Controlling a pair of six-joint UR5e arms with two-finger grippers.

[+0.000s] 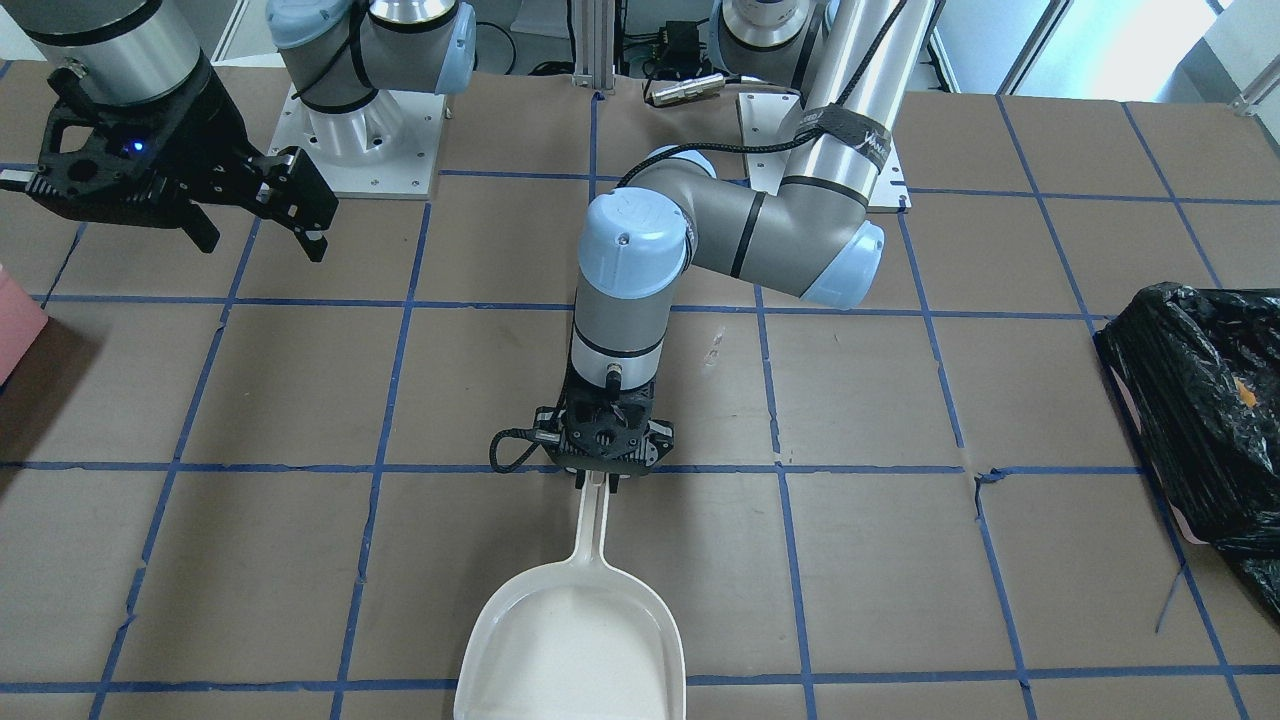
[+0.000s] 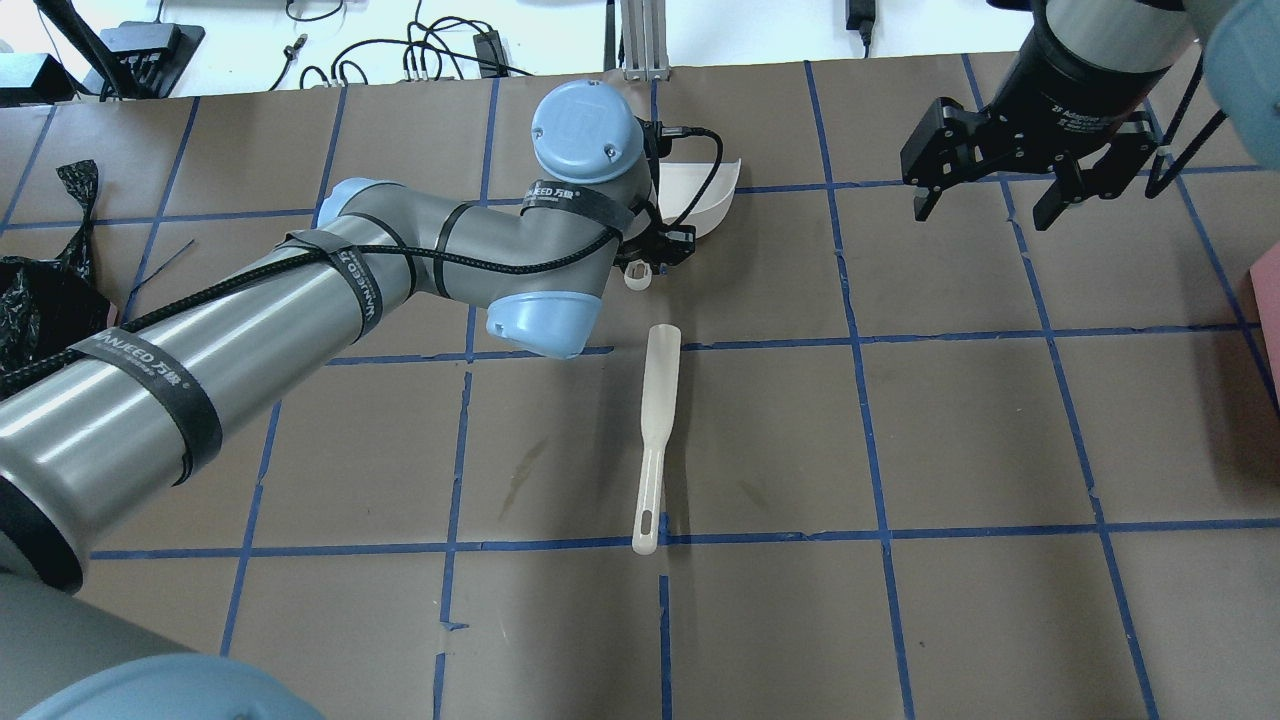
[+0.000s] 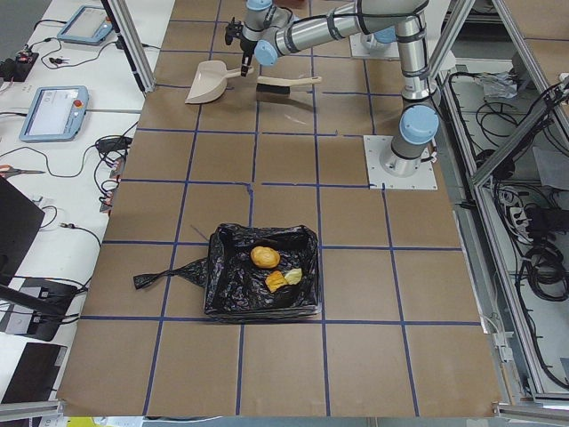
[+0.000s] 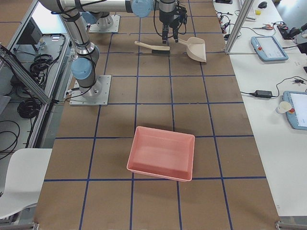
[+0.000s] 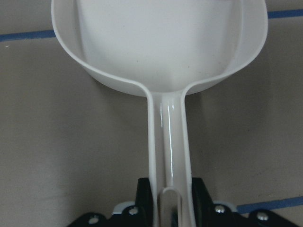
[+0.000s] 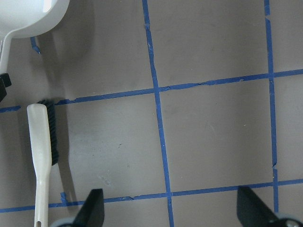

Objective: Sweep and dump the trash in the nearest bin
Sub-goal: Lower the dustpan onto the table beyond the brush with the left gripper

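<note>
Bin [image 3: 220,267]: nearest item in the left-end view. Crinkled black bag over a shallow box. At 9 o'clock of the table in the overhead view, well apart from both arms.
Trash [image 3: 276,280]: inside the bin, on the bag floor. Brown oval lump [image 3: 264,257] at 11 o'clock of the pale chunks, all close together.
Trash handling (judged): light. Lump firm, rounded, prone to roll. Chunks soft, crumbly, easily crushed. Not for pinching; better pushed by brush into the pan and carried by the pan handle.
Task state (judged): dumping done, no trash seen on the table.
Brush [image 2: 655,440]: flat on the table, untouched. Thin handle toward the robot, head at 12 o'clock.
Dustpan [image 1: 570,640]: near the brush head, at 12 o'clock of it, empty, mouth away from the robot. On the table or just above it; cannot tell which. Stiff, smooth plastic by the look. Hold point: handle end.
Left gripper [image 1: 600,480]: pinching the dustpan handle end from both sides.
Left arm: reaching in from 8 o'clock in the overhead view, elbow folded, wrist upright over the handle.
Right gripper [image 2: 983,205]: spread wide, holding nothing, raised above the table at 2 o'clock of the brush, fingers pointing down.
Pink tray [image 4: 160,153]: farthest, at 3 o'clock, well apart from both grippers.
</note>
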